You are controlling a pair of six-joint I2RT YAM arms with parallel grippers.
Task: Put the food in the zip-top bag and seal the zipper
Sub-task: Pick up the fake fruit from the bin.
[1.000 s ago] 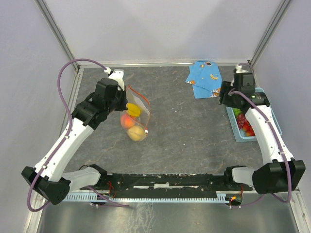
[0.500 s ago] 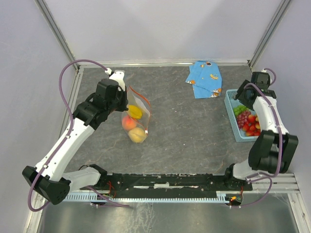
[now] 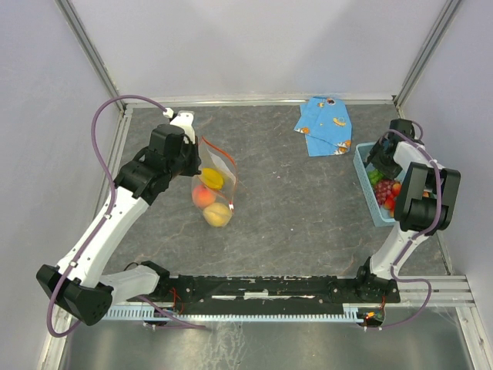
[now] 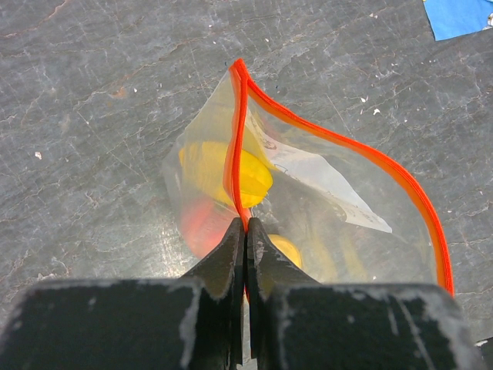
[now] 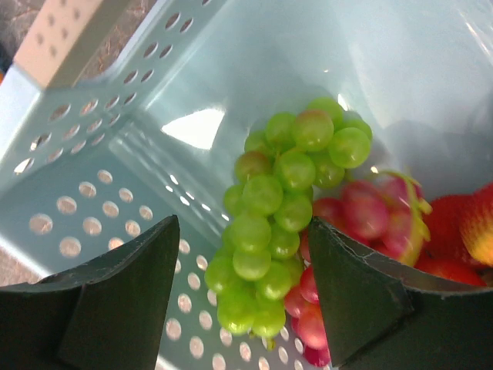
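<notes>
Since a second ago the right arm has folded back from near the cloth and dipped its hand (image 5: 240, 235) into the light-blue slotted plastic basket (image 5: 100, 193); the left arm has barely stirred. The clear crinkly zip-top bag (image 3: 213, 185) is left of centre over the dark grey, stone-patterned tabletop (image 3: 308, 208). The left hand (image 4: 245, 231) is clamped on its orange-red zipper strip (image 4: 239, 116), and the mouth gapes. Inside are a yellow star fruit (image 4: 219, 166), an orange-pink peach (image 3: 202, 195) and a pale yellow apple (image 3: 218, 213).

The right hand's fingers are spread wide and hold nothing, one on each side of the bunch of green grapes (image 5: 285, 185). To pick well, I judge it should sink until both fingers flank the bunch's thick middle, clear of the basket wall and the red fruit beside it, then close gently.

Pale walls with metal corner posts surround the tabletop. A folded blue patterned cloth (image 3: 325, 123) lies near the far edge.
</notes>
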